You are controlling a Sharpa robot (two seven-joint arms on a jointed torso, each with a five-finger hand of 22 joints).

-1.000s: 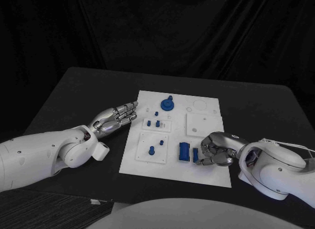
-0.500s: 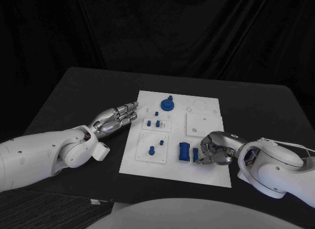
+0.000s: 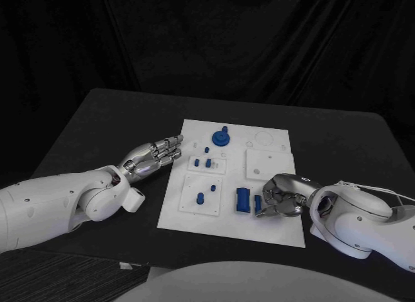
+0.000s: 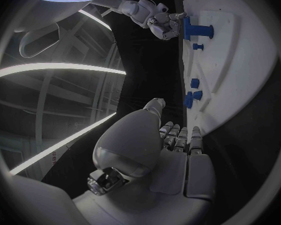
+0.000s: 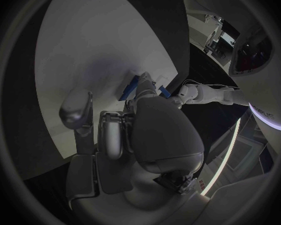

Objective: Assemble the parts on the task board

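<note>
My right hand (image 3: 285, 196) was over the near right part of the task board (image 3: 271, 160), fingers curled in toward the two upright blue blocks (image 3: 248, 201) near the board's near edge; from the head camera its fingertips lined up with the slimmer block on the right, and in the right wrist view (image 5: 137, 130) a blue piece (image 5: 133, 86) showed just past the fingers, but I could not tell whether the hand actually gripped it, only pressed against it, or was not touching it at all. My left hand (image 3: 153, 155) hovered beside the board's left edge, above the black table (image 3: 108, 119), fingers extended and slightly apart, holding nothing, fingertips just reaching the board's edge near its far left corner; the left wrist view (image 4: 150, 145) showed the same flat, empty hand alongside the white plate.

On the board itself, a round blue knob-like part (image 3: 221, 136) stood near the far edge, left of centre; a pair of small blue pegs (image 3: 202, 163) stood in an oblong plate below it, with one tiny blue piece (image 3: 205, 150) between them and the knob; nearer to me, a square plate toward the near left corner carried a small blue peg (image 3: 213, 187) and a larger blue pin (image 3: 199, 200); a plain white square plate (image 3: 265, 165) lay toward the right edge, with faint round outlines beyond it near the far right corner.
</note>
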